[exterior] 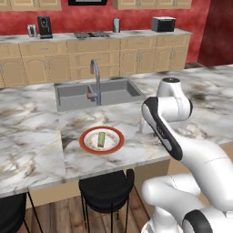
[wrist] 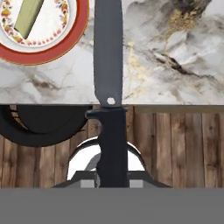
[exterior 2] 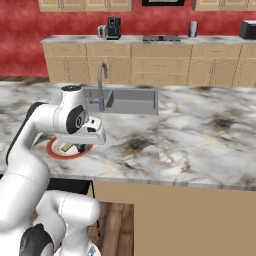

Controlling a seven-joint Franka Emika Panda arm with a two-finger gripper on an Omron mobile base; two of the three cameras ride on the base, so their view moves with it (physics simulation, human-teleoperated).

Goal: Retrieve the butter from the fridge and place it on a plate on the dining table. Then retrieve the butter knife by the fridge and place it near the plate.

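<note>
The butter (exterior: 101,139) is a pale yellow-green stick lying on the red-rimmed plate (exterior: 86,145) near the front edge of the marble dining table (exterior: 27,150). In the hand view the butter knife (wrist: 108,57) runs up from my gripper (wrist: 112,181), which is shut on its dark handle. Its blade hovers over the table's edge just right of the plate (wrist: 52,52) and the butter (wrist: 28,17). From the right base view my gripper (exterior 2: 80,146) hangs over the plate's (exterior 2: 55,150) far right side. The fridge is out of view.
A sunken grey sink (exterior: 98,93) with a tap (exterior: 96,77) lies behind the plate. Black stools (exterior: 107,189) stand under the table's front edge. The tan cabinet counter (exterior: 91,36) along the red wall carries small appliances. Bare marble (exterior 2: 200,135) stretches right of the sink.
</note>
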